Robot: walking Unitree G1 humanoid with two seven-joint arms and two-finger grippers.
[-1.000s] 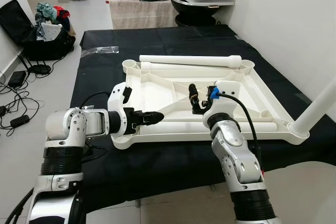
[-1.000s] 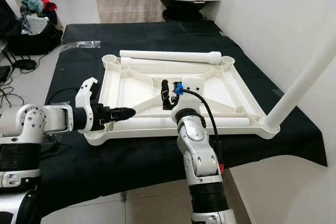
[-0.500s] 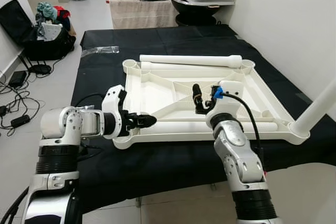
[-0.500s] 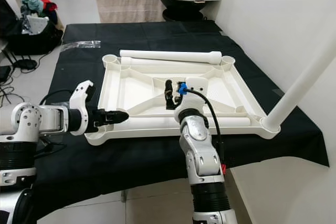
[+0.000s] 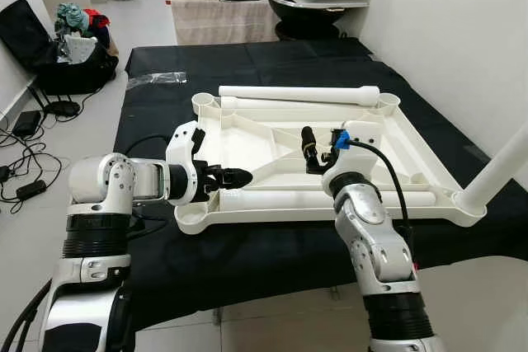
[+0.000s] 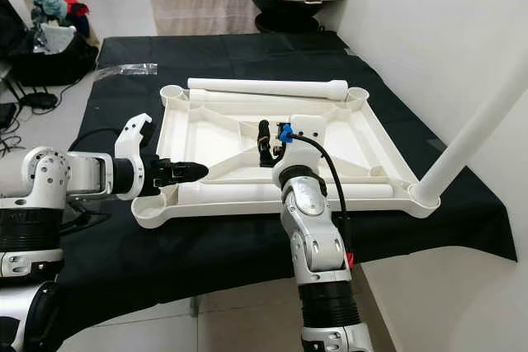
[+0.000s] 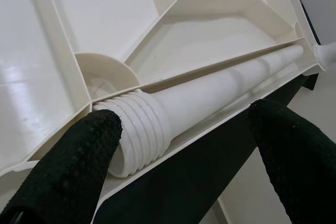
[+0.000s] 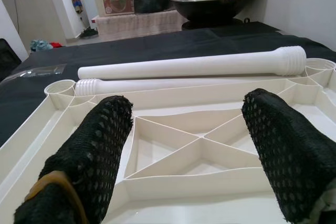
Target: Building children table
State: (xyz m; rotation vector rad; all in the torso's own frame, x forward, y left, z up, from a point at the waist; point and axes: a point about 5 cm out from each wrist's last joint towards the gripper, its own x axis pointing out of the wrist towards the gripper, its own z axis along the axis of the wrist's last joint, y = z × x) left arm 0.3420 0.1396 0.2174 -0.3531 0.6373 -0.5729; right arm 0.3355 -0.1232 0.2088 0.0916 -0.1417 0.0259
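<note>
A white plastic table top lies upside down on a black cloth. One white leg lies inside it along the near edge. Its threaded end sits between the spread fingers of my left gripper, which is open and not touching it. My right gripper hovers open over the middle ribs, holding nothing. Two more legs lie along the far edge. A fourth leg stands up from the near right corner socket.
The black cloth covers a low platform whose front edge is close to me. A clear plastic bag lies at its far left. A black bag and cables are on the floor to the left. A white wall is on the right.
My left gripper shifted slightly at the leg's threaded end. My right gripper shifted slightly over the ribs.
</note>
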